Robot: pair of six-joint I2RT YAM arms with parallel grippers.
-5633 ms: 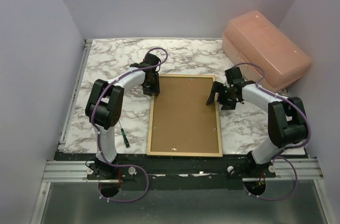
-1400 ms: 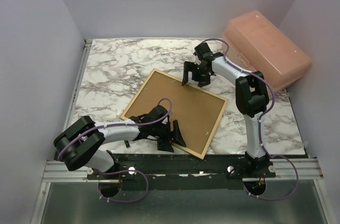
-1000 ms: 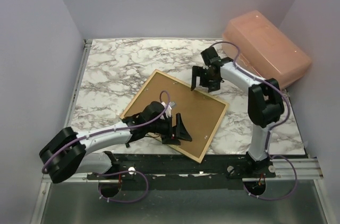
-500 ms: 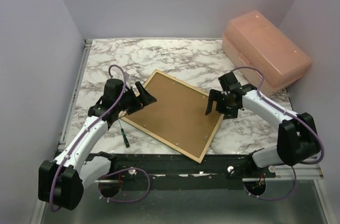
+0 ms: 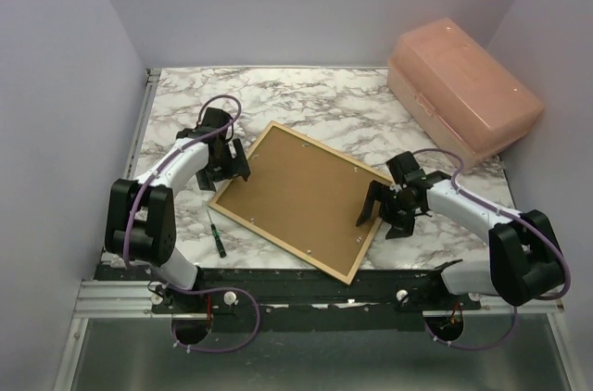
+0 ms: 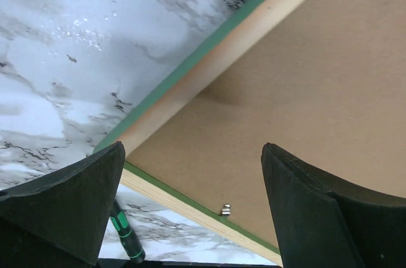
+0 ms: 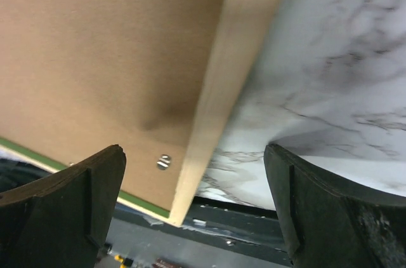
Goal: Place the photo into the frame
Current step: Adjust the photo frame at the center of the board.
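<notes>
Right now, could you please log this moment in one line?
frame: back up; left gripper: open astride left rail; right gripper: open astride right rail

No text or number seems legible on the frame (image 6: 209, 68) or pink box (image 5: 463, 85).

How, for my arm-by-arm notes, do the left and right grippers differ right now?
The left gripper hangs over the frame's left corner, farther from the bases; the right gripper hangs over its right rail, nearer the bases. The left wrist view takes in a green-handled tool; the right wrist view shows none. Both stand open, holding nothing.
</notes>
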